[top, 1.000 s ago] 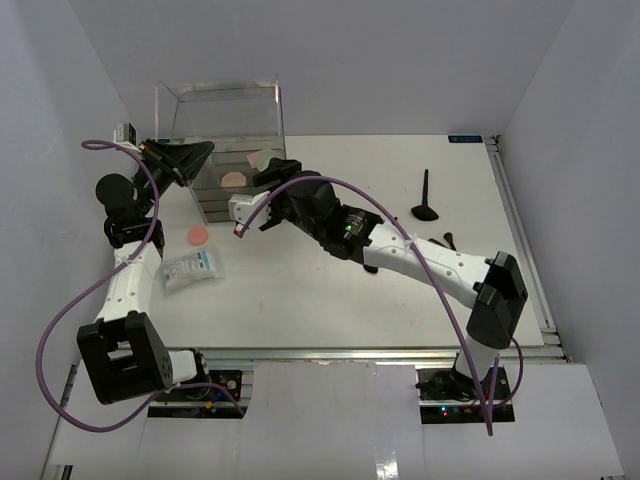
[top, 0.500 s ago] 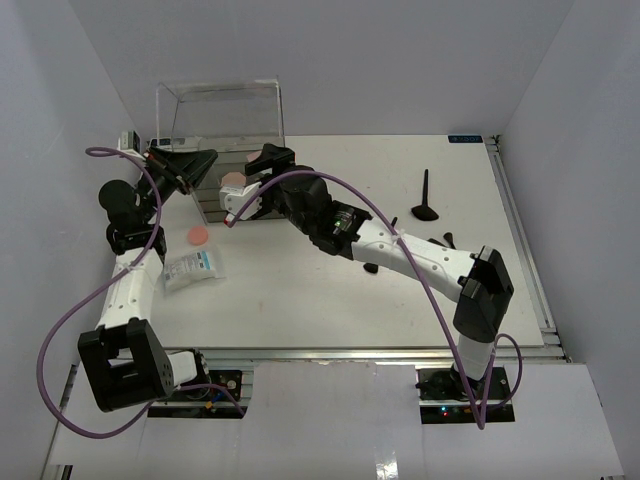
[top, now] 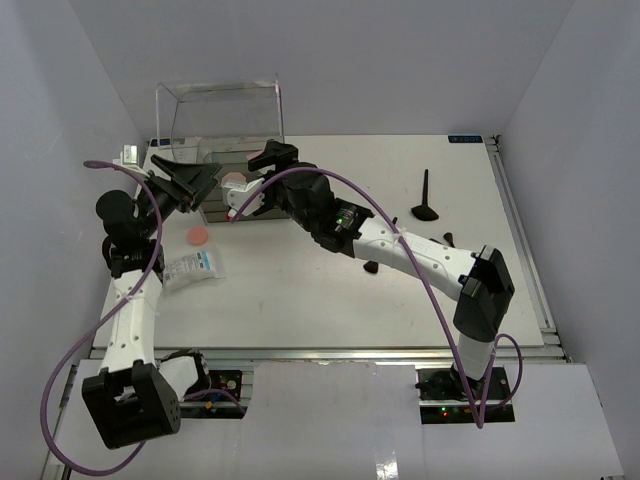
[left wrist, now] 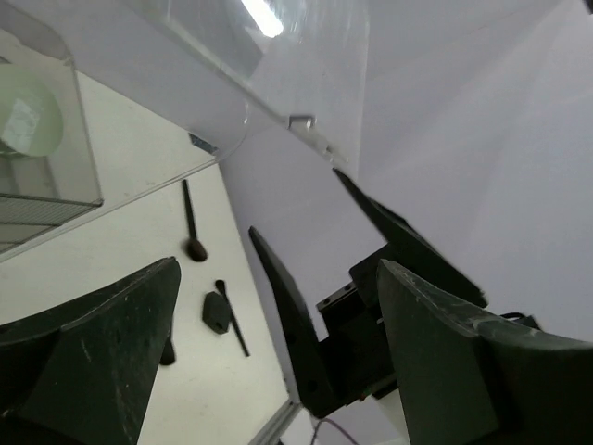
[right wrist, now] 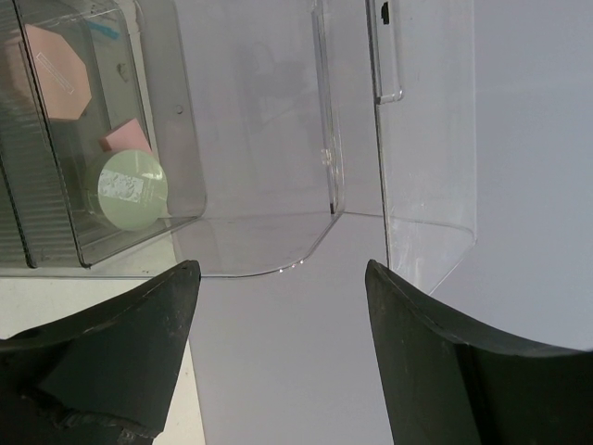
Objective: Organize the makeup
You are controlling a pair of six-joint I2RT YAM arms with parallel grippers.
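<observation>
**Top view.** Shows the left claw [top: 205,182] and the right claw [top: 250,178] close together at the near face of the clear box [top: 220,110], far left on the desk [top: 330,300]. Shows both splayed open, gripping nothing. Leaves makeup loose on the desk: a pink disc [top: 199,236] just near-left of the box, a black brush [top: 425,195] far right, and smaller black pieces [top: 447,240] nearer than the brush. Includes a white sachet [top: 190,268] beside the disc.

**Left wrist view.** Looks rightward over the desk between wide-spread fingers [left wrist: 102,362], with only the other claw's dark fingers beyond. Picks out the brush [left wrist: 190,222], the smaller black pieces [left wrist: 215,312] and a grey-green disc [left wrist: 28,116] behind clear plastic.

**Right wrist view.** Faces into the box between parted, empty fingers [right wrist: 111,352]. Finds a pink octagonal palette [right wrist: 60,69], a small pink piece [right wrist: 125,137] and the grey-green disc [right wrist: 132,190] stowed in a left compartment.

**Judged step.** Loading of the box, neither claw carrying. Probably calls next for backing one claw clear of the other, then a low, flat pinch on the pink disc.
</observation>
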